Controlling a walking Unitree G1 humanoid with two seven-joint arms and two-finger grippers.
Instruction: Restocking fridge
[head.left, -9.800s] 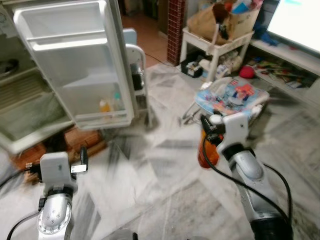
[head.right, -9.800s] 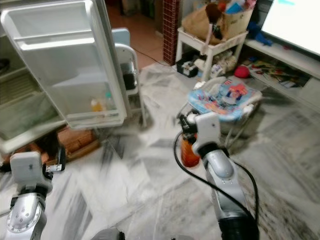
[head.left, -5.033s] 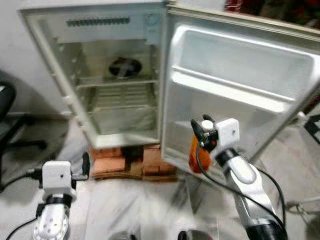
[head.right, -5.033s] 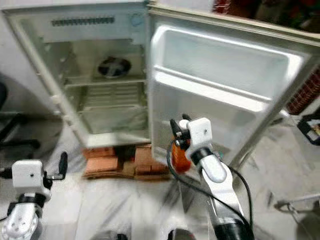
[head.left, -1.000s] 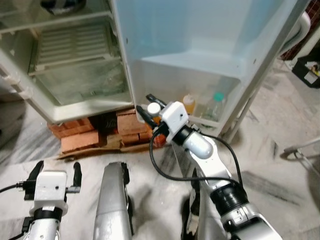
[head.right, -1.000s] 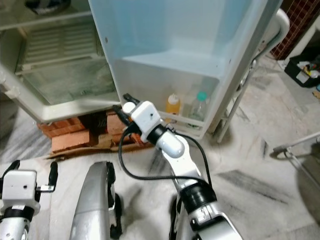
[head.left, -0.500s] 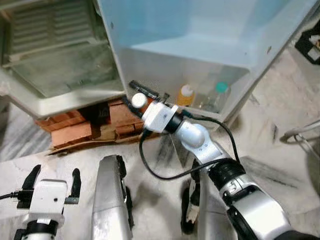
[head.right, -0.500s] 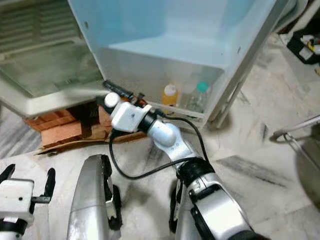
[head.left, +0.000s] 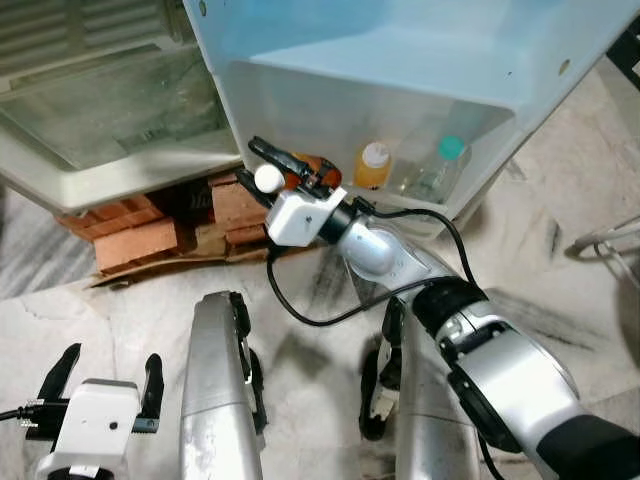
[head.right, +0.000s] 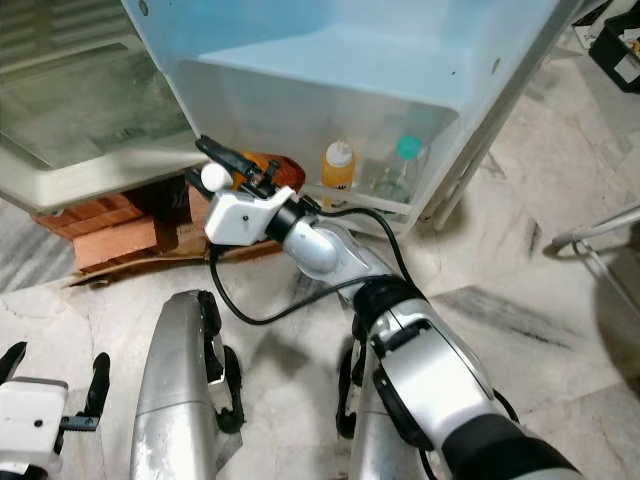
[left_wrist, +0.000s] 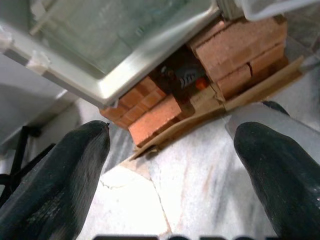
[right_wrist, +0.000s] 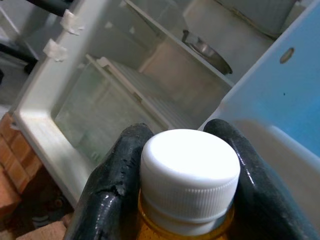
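My right gripper (head.left: 285, 168) is shut on an orange bottle (head.left: 301, 164) with a white cap (head.left: 267, 177). It holds the bottle tilted at the left end of the bottom shelf (head.left: 470, 195) of the open fridge door. In the right wrist view the white cap (right_wrist: 190, 172) sits between the two black fingers (right_wrist: 112, 185). A small orange bottle (head.left: 373, 165) and a clear bottle with a green cap (head.left: 445, 160) stand on that shelf. My left gripper (head.left: 105, 372) hangs low at the left, open, over the marble floor, its fingers (left_wrist: 55, 175) wide apart.
The fridge's open compartment with a glass shelf (head.left: 100, 100) lies upper left. The fridge rests on red bricks (head.left: 140, 235) and cardboard. My own legs (head.left: 220, 380) stand on the grey marble floor below. A metal frame (head.left: 610, 240) stands at the right edge.
The right gripper has lowered the orange bottle from out in the room to the left end of the bottom shelf. The camera has leaned in closer and lower.
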